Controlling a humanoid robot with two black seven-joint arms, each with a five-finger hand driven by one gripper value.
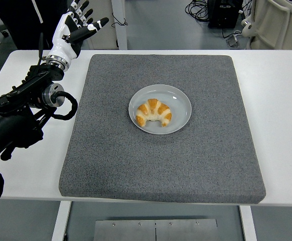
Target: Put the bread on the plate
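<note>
A golden, curved bread (pixel 154 113) lies on the plate (pixel 182 103) at the middle of the grey mat (pixel 136 165), well apart from the fingers (pixel 93 26). Farther back, the left hand (pixel 73 30) hovers above the table's (pixel 281 100) far left corner, fingers spread and holding nothing.

A worktop (pixel 286 125) carries a mat (pixel 161 165) that covers most of its middle. A plate (pixel 182 102) sits on the mat, slightly toward 12 o'clock of the mat's centre. A croissant (pixel 153 112) lies in the plate, toward its 8 o'clock side. The left hand (pixel 71 29) is raised above the worktop's far left corner, at 10 o'clock from the plate and well apart from it, off the mat.
</note>
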